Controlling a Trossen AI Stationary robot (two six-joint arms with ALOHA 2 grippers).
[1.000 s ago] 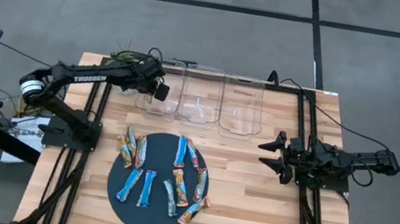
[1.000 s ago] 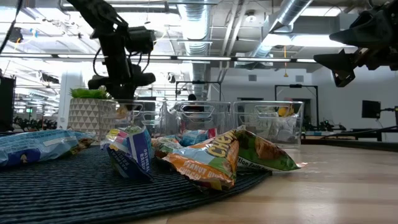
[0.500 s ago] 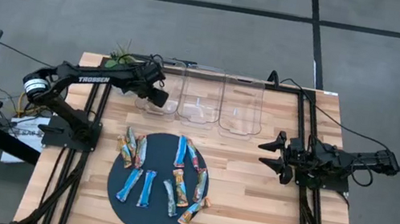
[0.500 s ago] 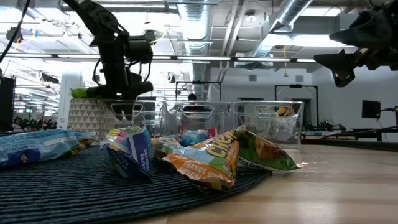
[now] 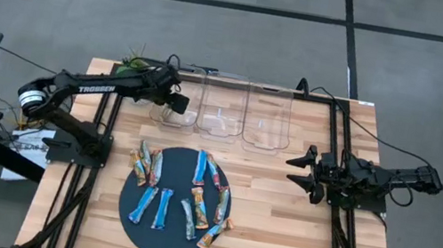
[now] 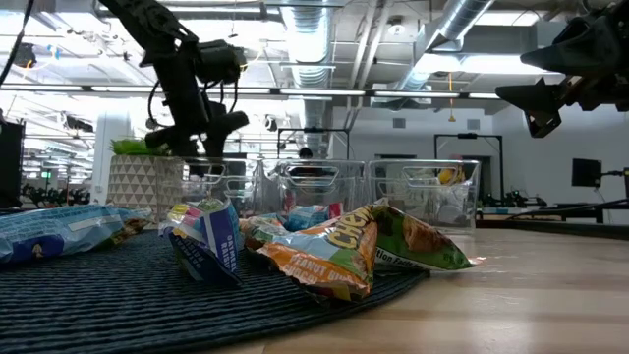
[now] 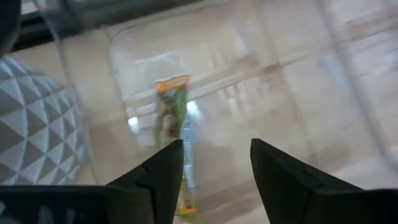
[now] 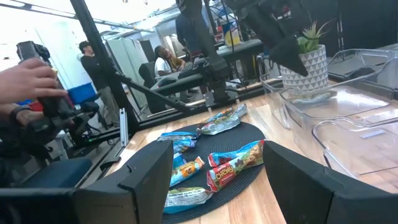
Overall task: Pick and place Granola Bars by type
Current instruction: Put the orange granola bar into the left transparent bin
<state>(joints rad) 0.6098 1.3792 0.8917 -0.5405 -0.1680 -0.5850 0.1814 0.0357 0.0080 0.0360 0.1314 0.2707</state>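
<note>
A light wooden plank surface (image 5: 278,215) stands on a grey concrete floor (image 5: 217,42) crossed by dark seam lines beyond and beside it. Behind the surface the room opens into a wide hall: silver ventilation ducts (image 6: 462,25) and strip lights run overhead above white walls. People (image 8: 165,62) sit at dark desks (image 8: 230,50) beyond the surface's far edge.
</note>
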